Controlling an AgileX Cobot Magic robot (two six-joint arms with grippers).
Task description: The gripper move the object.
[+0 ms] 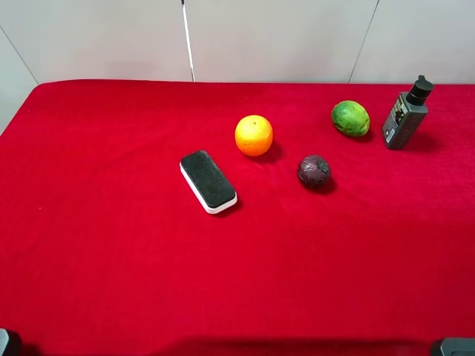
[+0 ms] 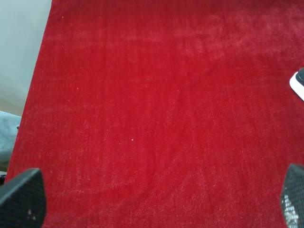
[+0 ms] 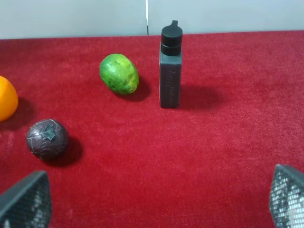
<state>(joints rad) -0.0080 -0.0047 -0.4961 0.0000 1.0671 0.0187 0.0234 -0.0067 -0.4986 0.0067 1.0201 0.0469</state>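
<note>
A: Materials and shapes, overhead view?

B: A red cloth (image 1: 111,282) with a short, velvety nap covers the whole table. At its centre lies a flat eraser block (image 1: 208,181), rounded rectangle, matte black top over a white base. At 1 o'clock from it sits a smooth, glossy orange (image 1: 254,135). A dark purple round fruit (image 1: 314,171) with a dull, crinkled skin lies at 4 o'clock from the orange. A green fruit (image 1: 350,118), oval and mottled, lies at 1 o'clock from the purple one.

A: And the object?

B: The object (image 1: 406,116) is an upright dark grey rectangular bottle with a black nozzle cap and a small label. It stands at the far right of the cloth, just beside the green fruit at its 3 o'clock, apart from it.

A: Where is it relative to the right gripper (image 3: 152,199)?

B: In the right wrist view the jaws stand wide apart, holding nothing; mesh-textured fingertips (image 3: 26,202) show at both lower corners. The bottle (image 3: 170,66) stands well ahead at about 12 o'clock, untouched.

A: The left gripper (image 2: 156,197)?

B: Spread wide over bare cloth, empty; only a corner of the eraser (image 2: 299,83) shows.
</note>
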